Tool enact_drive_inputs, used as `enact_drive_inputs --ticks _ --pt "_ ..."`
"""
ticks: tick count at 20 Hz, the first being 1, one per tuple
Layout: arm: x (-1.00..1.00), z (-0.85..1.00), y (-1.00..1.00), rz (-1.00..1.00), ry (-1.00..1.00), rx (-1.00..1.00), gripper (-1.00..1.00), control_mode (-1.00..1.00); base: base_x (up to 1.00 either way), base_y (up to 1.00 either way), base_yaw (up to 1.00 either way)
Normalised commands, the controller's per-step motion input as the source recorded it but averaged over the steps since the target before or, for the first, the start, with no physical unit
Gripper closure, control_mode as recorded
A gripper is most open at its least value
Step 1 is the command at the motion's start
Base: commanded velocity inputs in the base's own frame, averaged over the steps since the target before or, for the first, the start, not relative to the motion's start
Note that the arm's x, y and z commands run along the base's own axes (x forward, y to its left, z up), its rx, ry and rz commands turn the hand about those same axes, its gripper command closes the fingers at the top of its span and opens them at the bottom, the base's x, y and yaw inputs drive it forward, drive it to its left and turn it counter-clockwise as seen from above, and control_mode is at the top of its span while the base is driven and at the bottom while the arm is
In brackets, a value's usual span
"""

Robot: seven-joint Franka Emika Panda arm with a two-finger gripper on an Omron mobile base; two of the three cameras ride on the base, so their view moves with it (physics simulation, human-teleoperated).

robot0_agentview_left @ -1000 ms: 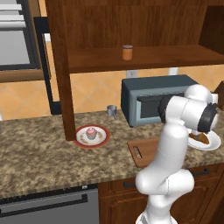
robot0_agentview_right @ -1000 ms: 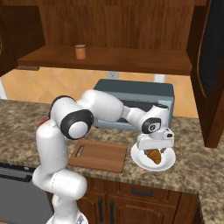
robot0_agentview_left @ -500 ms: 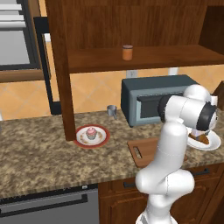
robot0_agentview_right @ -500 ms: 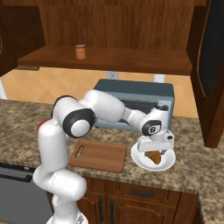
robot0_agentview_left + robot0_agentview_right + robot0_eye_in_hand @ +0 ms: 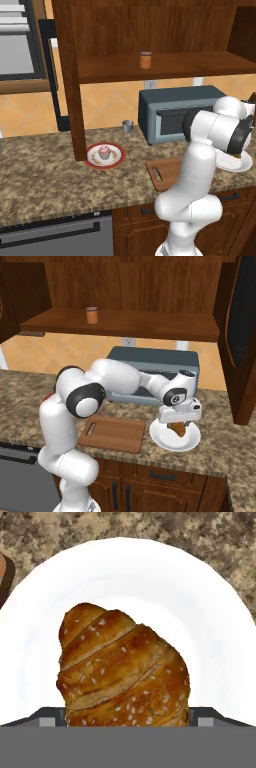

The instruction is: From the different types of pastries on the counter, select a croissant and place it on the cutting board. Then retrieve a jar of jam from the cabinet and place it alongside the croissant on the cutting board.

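- The gripper [image 5: 178, 424] points straight down over the white plate [image 5: 161, 440]. Its fingers stand on either side of the croissant [image 5: 176, 428]; in the hand view a dark tip shows at each lower flank of the pastry, and they grip it between them.
- The croissant [image 5: 122, 669] is held just above the plate [image 5: 210, 632], its long axis running up that view and leaning a little left, the narrow end away from the fingers.
- The arm reaches right from its base, elbow raised, forearm passing in front of the microwave [image 5: 150, 363], and the wrist bends down over the plate.
- The plate sits on the counter [image 5: 220, 448] just right of the cutting board [image 5: 117, 433], whose slot handle faces left.
- The jar of jam [image 5: 91, 315] stands upright on the shelf of the cabinet [image 5: 150, 323].
- The pink cupcake [image 5: 104, 151] sits on a red-rimmed plate [image 5: 116, 162], well left of the board [image 5: 167, 172].
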Motion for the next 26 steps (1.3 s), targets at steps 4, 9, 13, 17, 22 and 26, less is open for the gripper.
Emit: enact_drive_inputs --ticks 4,9,13,17,22,26 --pt "-0.36 0.48 0.46 0.0 -0.18 0.0 1.0 -1.0 0.0 0.0 0.0" --pt "-0.51 0.32 0.68 0.01 -0.19 -0.01 1.0 -1.0 0.0 0.0 0.0" --pt "-0.51 0.25 0.8 0.03 -0.15 -0.07 1.0 -1.0 0.0 0.0 0.0" --pt "-0.51 0.16 0.9 0.05 -0.09 -0.1 1.0 -1.0 0.0 0.0 0.0" --pt "-0.33 0.03 0.96 0.04 -0.03 -0.06 1.0 -1.0 0.0 0.0 0.0" --pt "-0.04 0.0 0.74 0.01 0.0 -0.01 1.0 -1.0 0.0 0.0 0.0"
